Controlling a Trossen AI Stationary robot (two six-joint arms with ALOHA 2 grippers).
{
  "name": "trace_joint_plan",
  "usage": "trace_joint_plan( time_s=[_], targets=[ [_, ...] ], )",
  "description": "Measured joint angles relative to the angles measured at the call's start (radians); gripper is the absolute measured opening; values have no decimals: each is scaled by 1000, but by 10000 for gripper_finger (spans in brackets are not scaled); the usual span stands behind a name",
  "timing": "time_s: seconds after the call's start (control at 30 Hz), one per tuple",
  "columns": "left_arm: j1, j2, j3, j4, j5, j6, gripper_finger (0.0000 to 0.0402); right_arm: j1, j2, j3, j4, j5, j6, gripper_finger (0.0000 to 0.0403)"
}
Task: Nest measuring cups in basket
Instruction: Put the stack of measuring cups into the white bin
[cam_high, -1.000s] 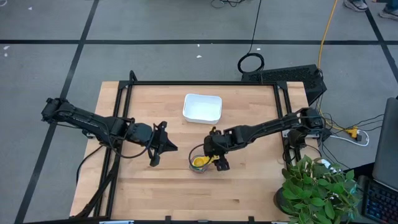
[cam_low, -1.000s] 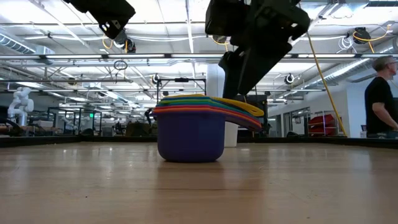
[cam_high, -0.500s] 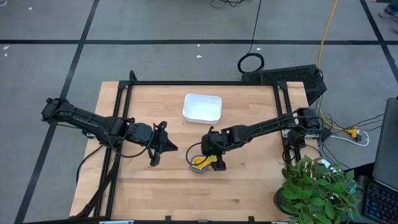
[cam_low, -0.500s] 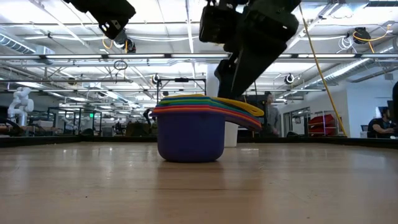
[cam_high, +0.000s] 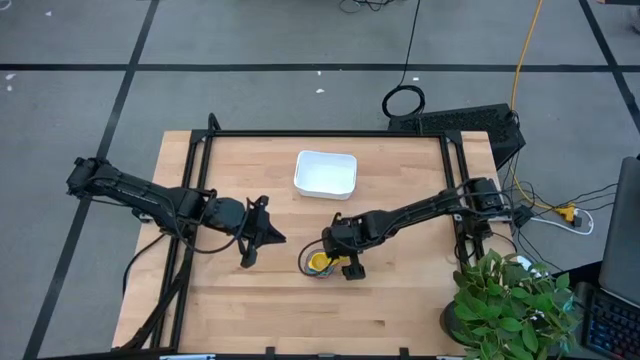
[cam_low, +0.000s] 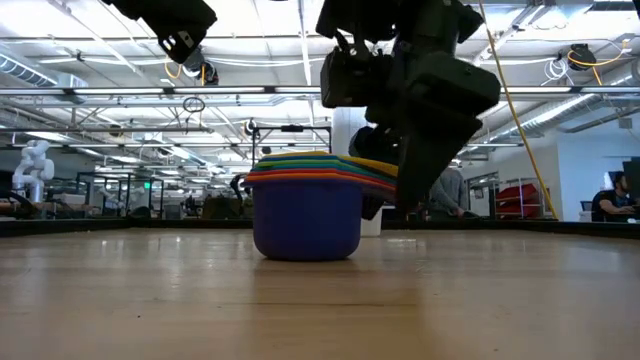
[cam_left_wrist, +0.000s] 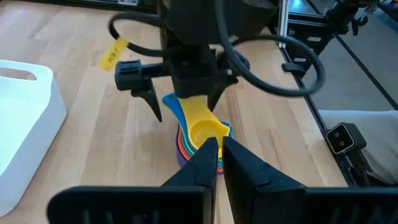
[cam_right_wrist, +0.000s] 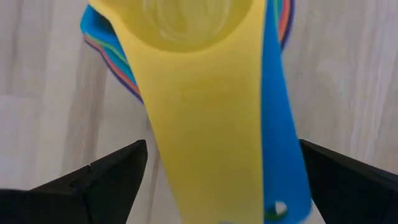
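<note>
Your right gripper has its jaws apart, straddling the handles of the measuring cups, nested on the wooden tabletop near the basket; only the low view shows the hall; the left gripper waits with jaws together

Bright overhead strip lighting — right wrist view blurred

The high view looks straight down on the whole table. The low view sits at tabletop level, facing the stack of measuring cups close up. The left wrist view faces the stack from farther off; the right wrist view hangs right above its handles.
</note>
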Motion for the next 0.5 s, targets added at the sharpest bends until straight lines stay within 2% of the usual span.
trace_joint_plan(
  time_s=[0.3, 0.5],
  targets=[
    [0, 0, 0, 0, 1, 0, 24, 32, 18, 0, 1, 187, -39, 391],
    [0, 0, 0, 0, 1, 0, 24, 38, 18, 0, -6, 192, -65, 388]
  ],
)
